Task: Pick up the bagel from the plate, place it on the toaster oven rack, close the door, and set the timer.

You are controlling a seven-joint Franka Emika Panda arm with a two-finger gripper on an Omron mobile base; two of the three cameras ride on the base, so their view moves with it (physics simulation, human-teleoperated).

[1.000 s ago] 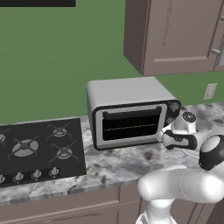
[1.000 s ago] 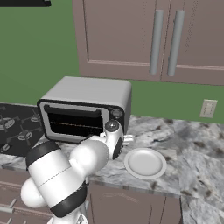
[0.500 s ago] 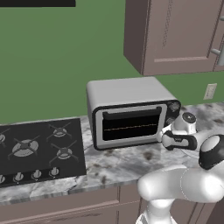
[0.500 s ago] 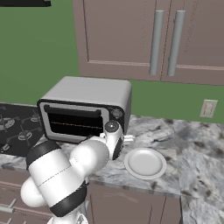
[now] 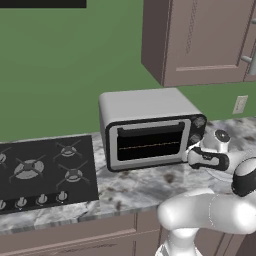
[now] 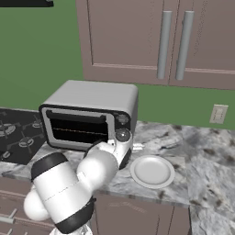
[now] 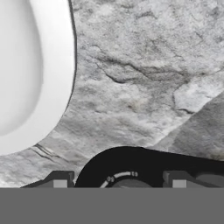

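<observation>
The toaster oven (image 5: 145, 105) stands on the counter with its door (image 5: 150, 145) shut, black bar handle across the top. Its dark glass hides the bagel and the toaster oven rack; a thin orange line crosses the window. The round white plate (image 6: 152, 170) lies bare to the oven's right, and its rim curves down the left of the hand view (image 7: 57, 87). My gripper (image 5: 191, 156) reaches to the oven's right-hand control strip, beside the lower knob (image 5: 195, 139). In the hand view the gripper (image 7: 119, 180) is open, its fingertips (image 7: 59, 179) on either side of a black dial (image 7: 127, 173).
A black gas hob (image 5: 40, 170) lies left of the oven. Brown wall cupboards (image 6: 160, 41) hang above, and a wall socket (image 6: 218, 114) sits to the right. Grey marble counter (image 6: 206, 156) stretches right of the plate. My arm's white bulk (image 6: 69, 183) stands at the counter's front edge.
The arm has shifted slightly and the scene holds still. The earlier frames show the gripper in a slightly different place.
</observation>
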